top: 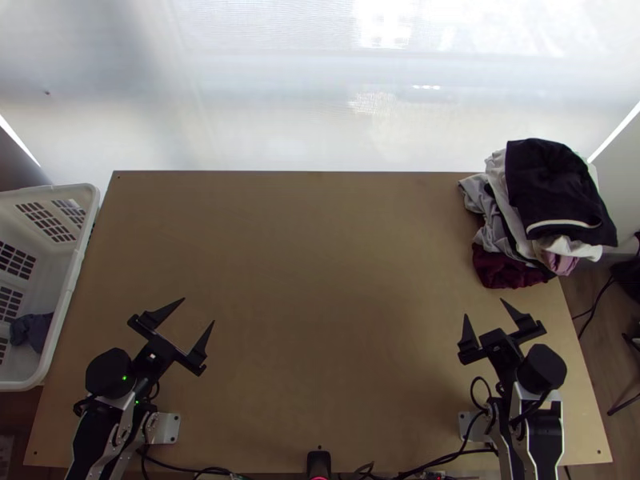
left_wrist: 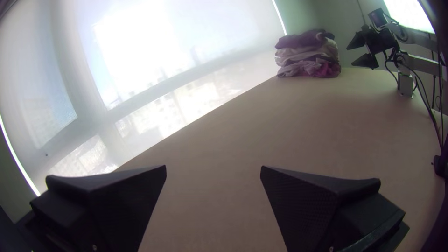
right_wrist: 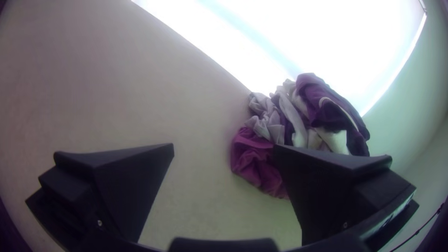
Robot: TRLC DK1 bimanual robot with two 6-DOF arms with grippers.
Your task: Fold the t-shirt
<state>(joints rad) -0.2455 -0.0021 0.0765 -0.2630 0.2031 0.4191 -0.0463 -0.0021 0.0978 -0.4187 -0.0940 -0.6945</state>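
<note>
In the top view my left gripper point(top: 199, 311) is open over the table's left part, and my right gripper point(top: 485, 307) is open over the right part, nearer the pile. A pile of clothes point(top: 512, 216) lies at the table's far right corner, a dark garment with a white edge point(top: 552, 188) on top and a maroon one point(top: 508, 270) low at its near side. Which piece is the t-shirt I cannot tell. In the left wrist view, my left gripper point(left_wrist: 213, 168) has nothing between its fingers. My right gripper point(right_wrist: 224, 145) in the right wrist view holds nothing.
Bare wooden tabletop point(top: 320, 264) stretches between the arms and the far edge. A white basket point(top: 76, 272) with a dark blue cloth point(top: 32, 330) inside stands beyond the left edge. Cables point(top: 432, 464) and a small black device point(top: 318, 464) are at the near edge.
</note>
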